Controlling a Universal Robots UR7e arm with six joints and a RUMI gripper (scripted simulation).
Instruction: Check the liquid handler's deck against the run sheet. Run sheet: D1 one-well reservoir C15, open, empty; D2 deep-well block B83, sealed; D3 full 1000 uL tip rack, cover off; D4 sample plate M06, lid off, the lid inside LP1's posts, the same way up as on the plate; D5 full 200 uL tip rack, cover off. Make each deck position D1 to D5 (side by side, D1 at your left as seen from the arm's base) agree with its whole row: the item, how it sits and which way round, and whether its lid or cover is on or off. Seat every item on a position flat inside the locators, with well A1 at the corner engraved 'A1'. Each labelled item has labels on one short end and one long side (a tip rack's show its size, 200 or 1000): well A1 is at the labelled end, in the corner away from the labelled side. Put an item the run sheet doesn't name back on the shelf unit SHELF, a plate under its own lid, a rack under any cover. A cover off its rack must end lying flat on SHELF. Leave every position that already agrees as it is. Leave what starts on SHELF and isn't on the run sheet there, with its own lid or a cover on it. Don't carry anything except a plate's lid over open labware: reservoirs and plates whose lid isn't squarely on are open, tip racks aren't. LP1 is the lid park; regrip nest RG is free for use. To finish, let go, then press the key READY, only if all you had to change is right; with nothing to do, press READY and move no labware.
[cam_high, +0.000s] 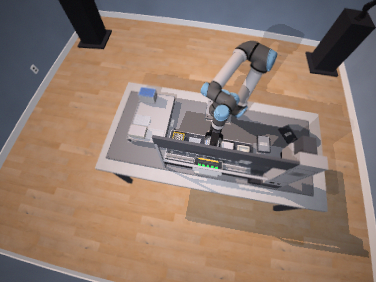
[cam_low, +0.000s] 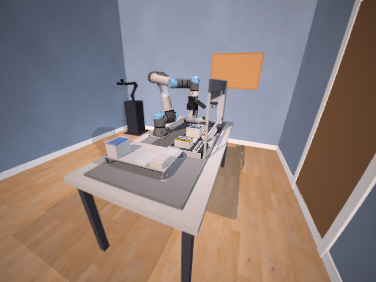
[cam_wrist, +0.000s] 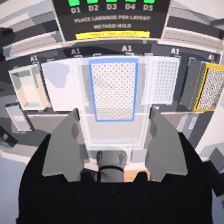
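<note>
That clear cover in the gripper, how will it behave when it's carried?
The cover looks thin and see-through, so probably light and a bit flexible. The gripper pinches only its side walls, so it may slip or tilt if swung fast.

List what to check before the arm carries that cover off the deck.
1. Grip: gripper shut on the clear cover: ok.
2. Cover level between the fingers: ok.
3. Cover clear of the blue-rimmed tip rack beneath: cannot tell.
4. White plate next to it lidded, so safe to pass over: cannot tell.
5. Free flat spot on the shelf unit: cannot tell.
</note>
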